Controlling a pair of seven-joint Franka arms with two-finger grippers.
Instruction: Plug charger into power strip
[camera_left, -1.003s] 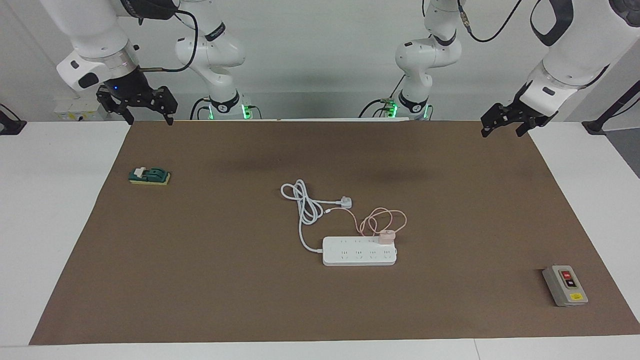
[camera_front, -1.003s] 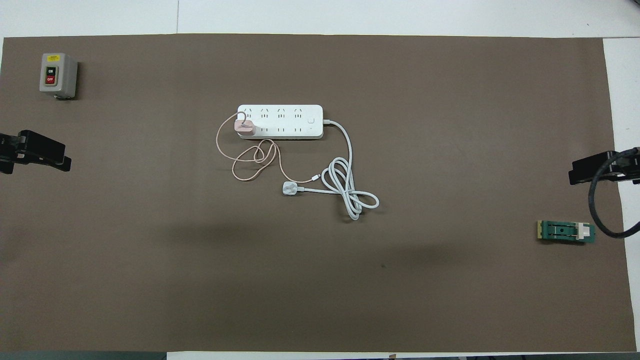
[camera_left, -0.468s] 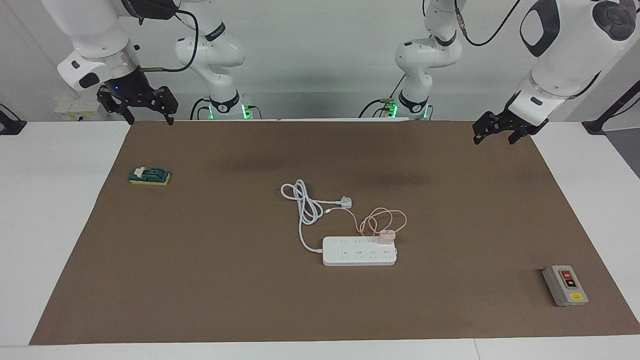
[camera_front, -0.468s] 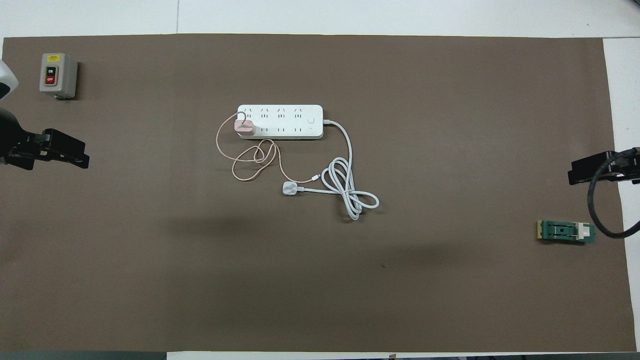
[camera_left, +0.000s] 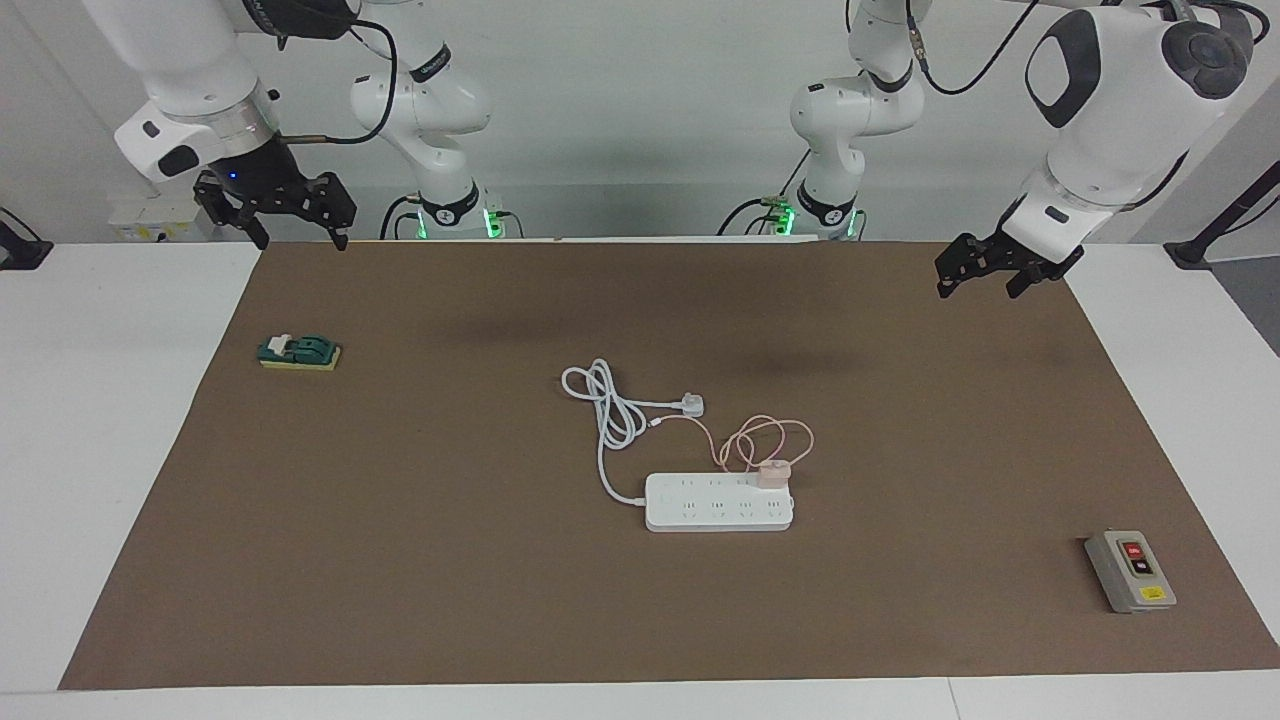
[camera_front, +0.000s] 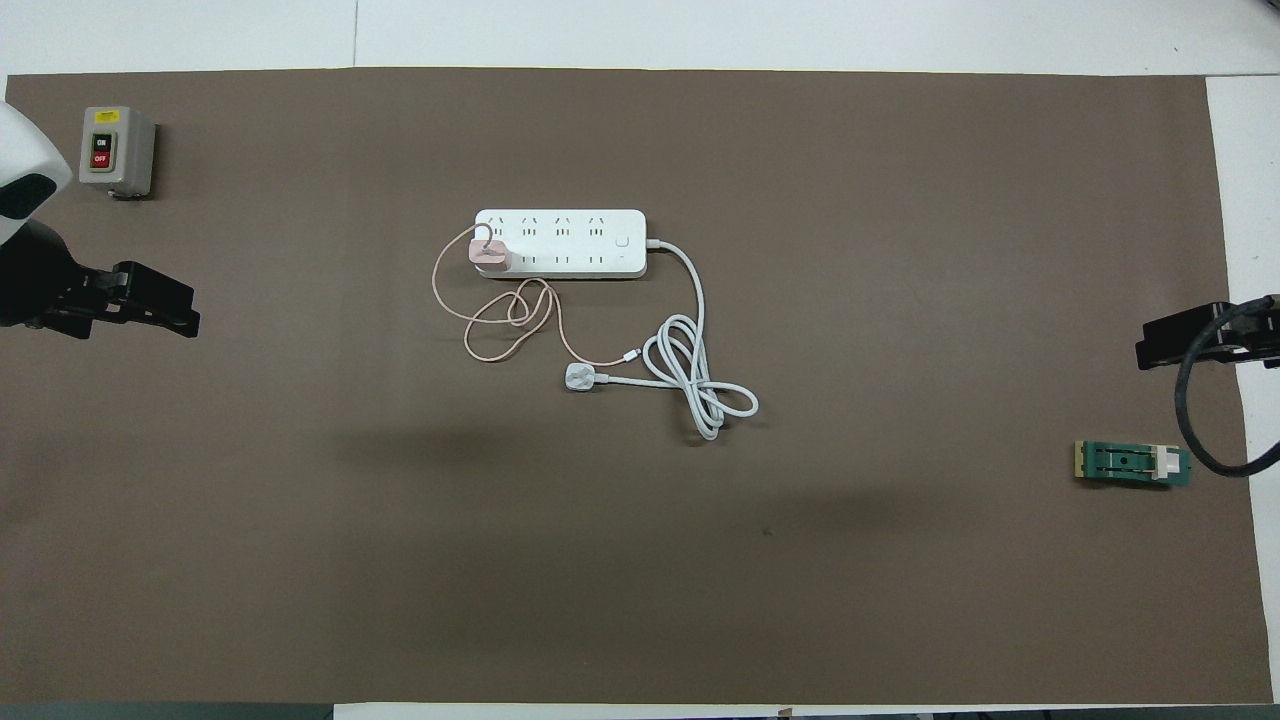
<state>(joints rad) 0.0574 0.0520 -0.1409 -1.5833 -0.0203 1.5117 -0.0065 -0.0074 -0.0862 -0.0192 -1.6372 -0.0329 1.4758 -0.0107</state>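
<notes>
My left gripper, fingers apart, hangs over the mat's edge, well apart from the charger sitting on the power strip; right gripper apart too, waiting.

Left pincer raised over the tabletop edge, fingers spread. Right pincer raised over the mat's edge, fingers spread.

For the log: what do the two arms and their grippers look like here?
Both arms are glossy white with rounded joint housings and black cables looping along them; green lights glow at the two bases. The left arm shows dark grey oval panels on its upper joints. The left gripper and right gripper are black two-finger units on white wrists.
</notes>
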